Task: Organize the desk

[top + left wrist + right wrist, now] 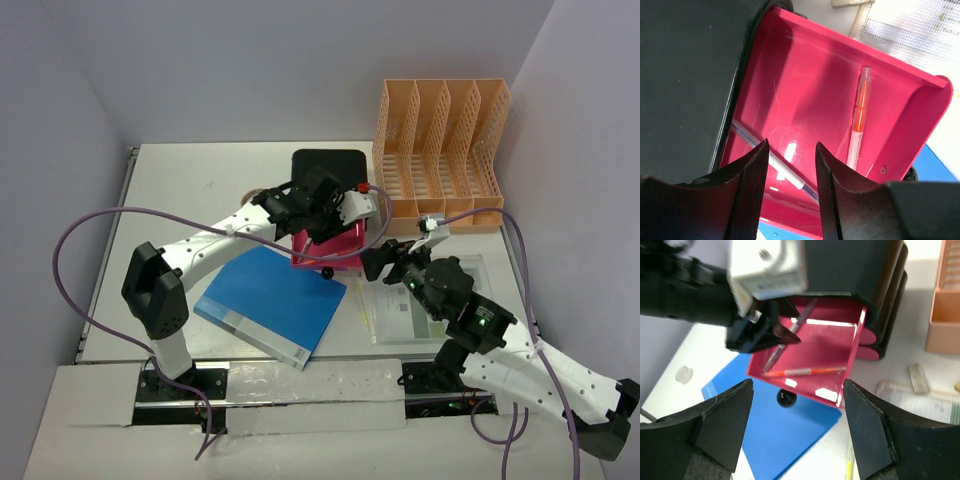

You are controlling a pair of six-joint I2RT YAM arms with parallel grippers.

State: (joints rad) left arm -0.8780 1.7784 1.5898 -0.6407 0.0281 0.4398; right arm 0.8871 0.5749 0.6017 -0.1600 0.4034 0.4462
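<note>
The white table (190, 180) spread beneath both arms, running from the walls at the far side to the arm bases at the near edge. The left arm (215, 245) stretched in from the left and the right arm (470, 320) from the near right, both toward the middle. An orange slotted file rack (440, 140) stood in the far right corner. A blue folder (272, 305) lay flat near the centre, just left of a clear sleeve of papers (395, 320). A black drawer box (328, 163) sat at the far side with one pink drawer (810, 90) pulled out, its near end above the folder. The left jaws hung apart over the open drawer, above a grey pen (785, 171). An orange pen (860, 115) lay along the drawer's near end. The right jaws stood wide apart, facing the drawer's black knob (786, 398).
</note>
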